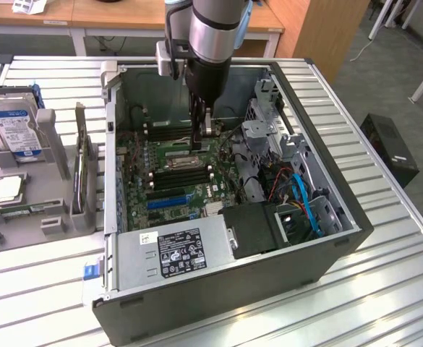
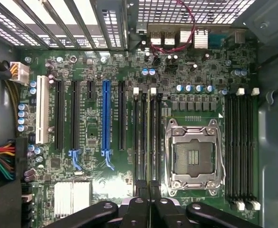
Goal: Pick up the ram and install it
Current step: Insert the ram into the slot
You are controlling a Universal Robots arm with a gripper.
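Your pincer (image 1: 202, 124) is down inside the open PC case (image 1: 197, 296), over the mobo (image 2: 91, 95). Its fingers are narrow and clamped on the ram (image 2: 148, 142). You see the ram edge-on in the wrist view, lined up along the black memory slots (image 2: 139, 137) on the left side of the CPU socket (image 2: 194, 156). On the bench (image 1: 385, 289), at the exterior view's left, a grey holder (image 1: 48, 144) has a hard drive (image 1: 12, 126) and a green exp. card (image 1: 81, 170) – well apart from the pincer.

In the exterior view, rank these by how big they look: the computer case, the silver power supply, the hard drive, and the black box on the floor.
1. computer case
2. silver power supply
3. hard drive and black box: these look about alike, so they are left unranked.
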